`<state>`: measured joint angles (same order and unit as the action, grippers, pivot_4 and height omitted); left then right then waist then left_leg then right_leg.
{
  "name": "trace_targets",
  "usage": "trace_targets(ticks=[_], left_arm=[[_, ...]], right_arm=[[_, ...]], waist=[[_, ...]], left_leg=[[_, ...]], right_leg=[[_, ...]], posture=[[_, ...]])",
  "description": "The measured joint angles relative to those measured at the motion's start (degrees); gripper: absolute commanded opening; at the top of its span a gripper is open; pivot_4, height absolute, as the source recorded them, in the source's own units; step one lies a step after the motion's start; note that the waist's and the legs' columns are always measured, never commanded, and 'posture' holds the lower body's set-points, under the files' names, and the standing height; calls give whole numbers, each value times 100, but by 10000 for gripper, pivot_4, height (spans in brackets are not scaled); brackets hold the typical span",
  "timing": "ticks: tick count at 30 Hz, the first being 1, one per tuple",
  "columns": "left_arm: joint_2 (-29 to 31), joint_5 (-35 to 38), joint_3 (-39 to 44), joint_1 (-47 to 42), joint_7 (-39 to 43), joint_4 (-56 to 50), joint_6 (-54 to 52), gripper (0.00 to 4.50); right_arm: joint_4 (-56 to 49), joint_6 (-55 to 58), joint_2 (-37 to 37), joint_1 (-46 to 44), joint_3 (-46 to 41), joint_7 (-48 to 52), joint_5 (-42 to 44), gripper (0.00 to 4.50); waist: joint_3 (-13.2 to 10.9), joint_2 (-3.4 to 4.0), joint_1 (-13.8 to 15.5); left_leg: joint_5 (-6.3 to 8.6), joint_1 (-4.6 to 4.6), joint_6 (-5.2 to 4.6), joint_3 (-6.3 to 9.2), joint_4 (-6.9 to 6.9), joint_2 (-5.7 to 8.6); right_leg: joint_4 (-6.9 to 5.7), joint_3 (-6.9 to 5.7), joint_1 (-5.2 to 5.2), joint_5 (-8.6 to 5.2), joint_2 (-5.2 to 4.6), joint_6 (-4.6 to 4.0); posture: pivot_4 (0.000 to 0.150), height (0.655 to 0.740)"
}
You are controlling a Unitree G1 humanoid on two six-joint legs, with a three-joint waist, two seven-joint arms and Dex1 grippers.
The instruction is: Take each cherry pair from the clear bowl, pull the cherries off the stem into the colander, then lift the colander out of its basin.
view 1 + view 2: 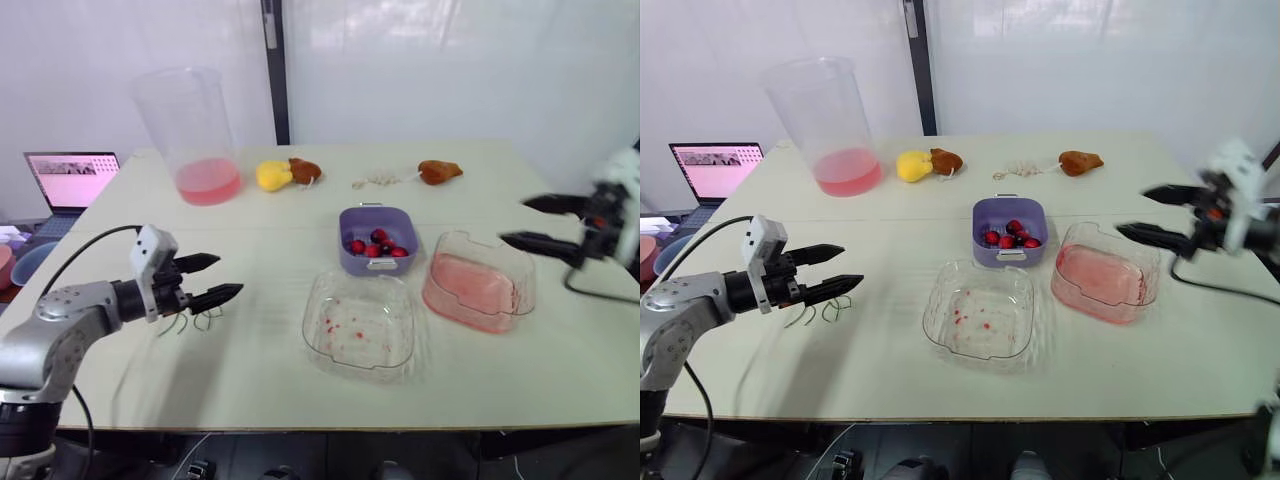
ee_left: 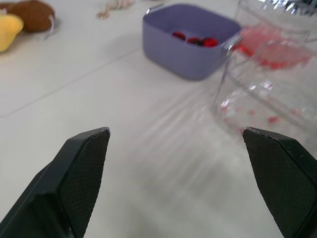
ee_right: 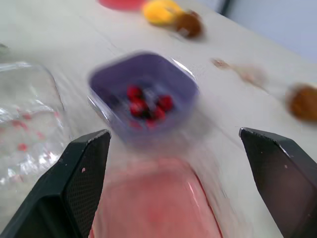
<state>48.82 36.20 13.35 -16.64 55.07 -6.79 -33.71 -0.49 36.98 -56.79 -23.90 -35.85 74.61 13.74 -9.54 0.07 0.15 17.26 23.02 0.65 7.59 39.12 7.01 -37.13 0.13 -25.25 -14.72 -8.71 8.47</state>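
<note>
The purple colander (image 1: 378, 240) stands on the table with several red cherries (image 1: 375, 243) inside. In front of it sits the clear bowl (image 1: 360, 325), holding only red juice spots. To the right is a clear basin (image 1: 478, 283) with pink liquid. Loose green stems (image 1: 190, 322) lie on the table under my left gripper (image 1: 229, 276), which hovers open and holds nothing, well left of the bowl. My right gripper (image 1: 514, 221) is open and holds nothing, in the air just right of the basin. The left wrist view shows the colander (image 2: 188, 44) ahead of the open fingers.
A tall clear beaker (image 1: 195, 135) with pink liquid stands at the back left. Yellow and brown toys (image 1: 285, 174), a beige string (image 1: 378, 181) and another brown toy (image 1: 440, 172) lie along the back. A laptop (image 1: 72, 180) sits off the table's left edge.
</note>
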Motion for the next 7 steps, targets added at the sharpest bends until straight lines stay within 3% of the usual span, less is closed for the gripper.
trace_targets(ticks=[3,7], left_arm=[[62,-76,12,-93,260,289,168,45000],[109,-206,-79,-241,570,676,375,45000]], right_arm=[[-321,-318,179,942,-829,-331,52,44685],[-534,-789,688,1782,-1057,-776,107,44685]], waist=[[1,-1,7],[0,0,8]], left_leg=[[1,-29,-1,-3,-5,-3],[5,-66,-7,-7,-15,-3]], right_leg=[[5,4,28,0,3,0],[16,7,65,-1,1,1]], posture=[[1500,7400],[1500,7400]])
